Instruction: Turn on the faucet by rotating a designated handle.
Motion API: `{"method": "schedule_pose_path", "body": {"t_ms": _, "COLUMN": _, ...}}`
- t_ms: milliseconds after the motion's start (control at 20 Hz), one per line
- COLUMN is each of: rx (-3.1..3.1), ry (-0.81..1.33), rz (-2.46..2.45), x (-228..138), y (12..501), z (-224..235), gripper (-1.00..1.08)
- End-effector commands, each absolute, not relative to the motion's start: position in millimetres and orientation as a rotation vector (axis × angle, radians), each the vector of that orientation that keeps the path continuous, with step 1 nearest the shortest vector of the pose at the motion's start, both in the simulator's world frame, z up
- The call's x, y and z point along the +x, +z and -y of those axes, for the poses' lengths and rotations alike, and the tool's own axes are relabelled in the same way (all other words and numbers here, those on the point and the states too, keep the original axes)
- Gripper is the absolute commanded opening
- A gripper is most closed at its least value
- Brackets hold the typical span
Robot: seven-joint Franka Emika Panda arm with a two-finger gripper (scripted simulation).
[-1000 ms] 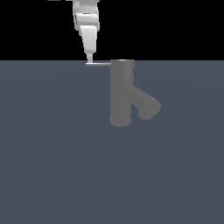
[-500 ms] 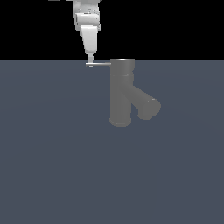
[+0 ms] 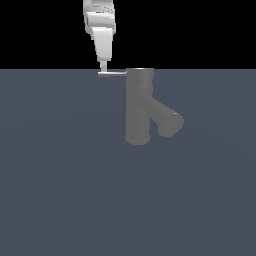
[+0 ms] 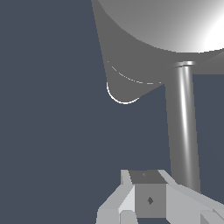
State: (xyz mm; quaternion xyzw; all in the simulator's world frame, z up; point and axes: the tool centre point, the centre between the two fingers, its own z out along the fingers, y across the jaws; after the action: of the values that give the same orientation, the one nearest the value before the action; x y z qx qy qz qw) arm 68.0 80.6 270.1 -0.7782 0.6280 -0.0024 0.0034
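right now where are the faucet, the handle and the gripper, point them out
faucet (image 3: 138, 107): exterior view, middle of the upright grey body.
handle (image 3: 116, 73): exterior view, midway along the thin rod left of the cap.
gripper (image 3: 103, 68): exterior view, narrow tip just above the rod's outer end.

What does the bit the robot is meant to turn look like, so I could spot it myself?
Find the grey upright faucet standing on the flat dark surface. At its wider cap, a thin, light-silver handle sticks out sideways toward the exterior view's left, ending right under the white gripper. Unlike the thick angled spout lower down on the other side, it is slim, straight and horizontal.
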Motion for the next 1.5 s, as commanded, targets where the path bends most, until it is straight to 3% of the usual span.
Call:
{"method": "schedule_pose_path", "body": {"t_ms": 0, "rx": -2.443, "ry": 0.000, "rz": -1.976, "x": 58, "y": 270, "z": -77, "gripper": -1.00}}
{"method": "schedule_pose_path", "body": {"t_ms": 1100, "rx": -2.451, "ry": -0.002, "rz": -1.955, "x": 8, "y": 270, "z": -72, "gripper": -1.00}}
{"method": "schedule_pose_path", "body": {"t_ms": 1450, "rx": -2.448, "ry": -0.001, "rz": -1.960, "x": -7, "y": 270, "z": -46, "gripper": -1.00}}
